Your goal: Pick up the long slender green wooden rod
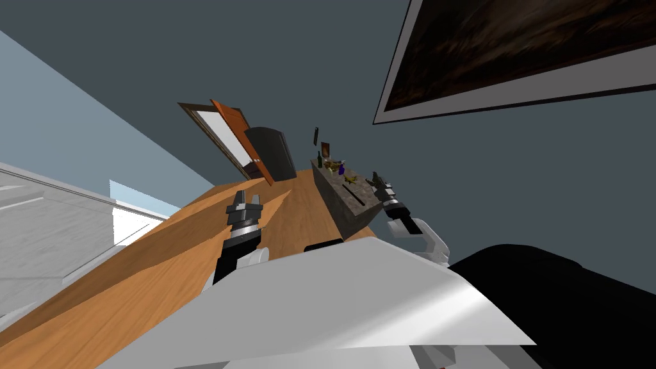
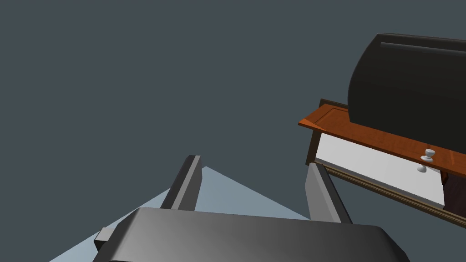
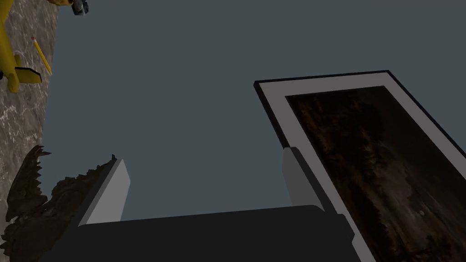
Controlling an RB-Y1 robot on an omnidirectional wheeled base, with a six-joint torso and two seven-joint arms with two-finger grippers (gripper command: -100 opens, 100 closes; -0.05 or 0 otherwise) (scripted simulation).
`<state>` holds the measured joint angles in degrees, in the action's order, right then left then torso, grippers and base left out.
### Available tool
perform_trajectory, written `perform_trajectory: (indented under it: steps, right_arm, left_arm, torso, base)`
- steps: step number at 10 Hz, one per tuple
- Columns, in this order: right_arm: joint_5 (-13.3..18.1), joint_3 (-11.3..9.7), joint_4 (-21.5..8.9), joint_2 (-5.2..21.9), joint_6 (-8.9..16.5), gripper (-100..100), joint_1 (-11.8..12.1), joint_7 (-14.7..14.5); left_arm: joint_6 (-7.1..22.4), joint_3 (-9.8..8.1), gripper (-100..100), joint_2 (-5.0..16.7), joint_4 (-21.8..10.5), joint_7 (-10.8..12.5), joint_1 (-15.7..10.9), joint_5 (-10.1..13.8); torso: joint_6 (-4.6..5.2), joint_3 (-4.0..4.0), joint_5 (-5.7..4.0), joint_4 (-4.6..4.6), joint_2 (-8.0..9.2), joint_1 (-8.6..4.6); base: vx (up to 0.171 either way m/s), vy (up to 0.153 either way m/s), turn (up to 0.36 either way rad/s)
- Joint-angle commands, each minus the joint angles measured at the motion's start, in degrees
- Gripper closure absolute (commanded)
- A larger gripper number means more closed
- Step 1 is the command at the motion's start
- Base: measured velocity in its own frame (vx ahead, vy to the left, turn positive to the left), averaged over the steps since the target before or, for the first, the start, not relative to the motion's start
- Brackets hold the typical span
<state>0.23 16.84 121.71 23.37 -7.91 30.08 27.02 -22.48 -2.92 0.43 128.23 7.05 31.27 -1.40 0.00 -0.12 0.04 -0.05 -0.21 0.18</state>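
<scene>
A slender yellow rod with a pink tip (image 3: 42, 57) lies on a mottled stone table top (image 3: 22, 118), beside a yellow toy plane (image 3: 12, 68); I see no green on it. My right gripper (image 3: 205, 159) is open with nothing between its fingers, held off the table's edge and well short of the rod. In the head view the right gripper (image 1: 379, 182) hangs at the near right side of the table (image 1: 359, 208). My left gripper (image 1: 245, 200) is open over the wooden floor, left of the table; its fingers (image 2: 191, 177) hold nothing.
A dark ragged object (image 3: 32, 209) sits on the table right by my right gripper's finger. A green bottle (image 1: 320, 159) and small items stand at the table's far end. A brown door (image 1: 238, 138) stands ajar beside a dark rounded cabinet (image 1: 272, 154).
</scene>
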Motion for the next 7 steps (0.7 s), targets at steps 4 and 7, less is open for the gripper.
perform_trajectory:
  steps: [4, 7]
  right_arm:
    - [-1.62, 2.61, -0.42, 1.88, 6.83, -100, 0.11, 2.42]
    - [-4.51, 6.15, -1.28, 4.27, 12.28, -100, 0.67, 5.58]
  left_arm:
    - [0.00, 0.01, 0, 0.00, 0.00, 0.00, 0.00, 0.00]
    - [0.00, 0.00, 0, 0.00, 0.00, 0.00, 0.00, 0.00]
  torso:
    - [-0.02, -0.05, 0.05, -0.02, -0.08, 0.21]
    - [-0.02, -0.03, 0.02, -0.01, -0.04, 0.06]
  base:
    - [0.054, 0.088, -0.032]
    - [0.064, 0.085, -0.044]
